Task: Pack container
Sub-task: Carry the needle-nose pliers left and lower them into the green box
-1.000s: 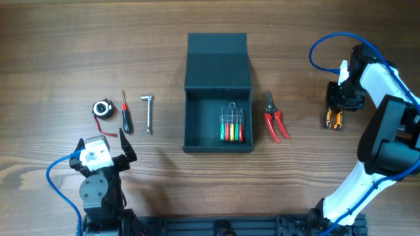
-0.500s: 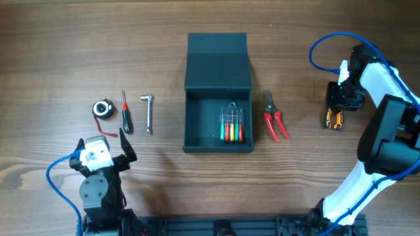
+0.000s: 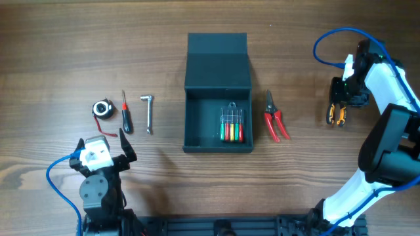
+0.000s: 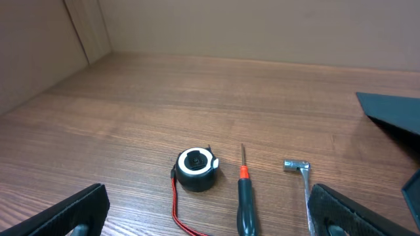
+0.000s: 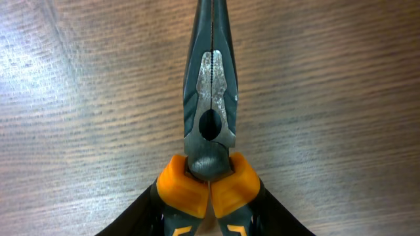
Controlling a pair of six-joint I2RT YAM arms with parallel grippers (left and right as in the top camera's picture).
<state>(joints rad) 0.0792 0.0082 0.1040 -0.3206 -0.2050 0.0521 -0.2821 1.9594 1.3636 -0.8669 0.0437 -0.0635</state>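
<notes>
Wooden table [image 3: 65, 39]; dark teal-grey container [image 3: 186, 118], flap lid [image 3: 217, 49] open. Left hand [image 4: 209, 211] spread wide; right hand [image 3: 339, 105] clamping pliers [image 5: 210, 131].

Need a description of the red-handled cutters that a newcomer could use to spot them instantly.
Find the dark teal-grey container in the middle of the overhead view, its lid flapped open. Just outside its right wall, apart from it, lie the red-handled cutters, tips pointing away from the robot. Their splayed red handles set them apart from the orange-and-black long-nose pliers farther right.
</notes>
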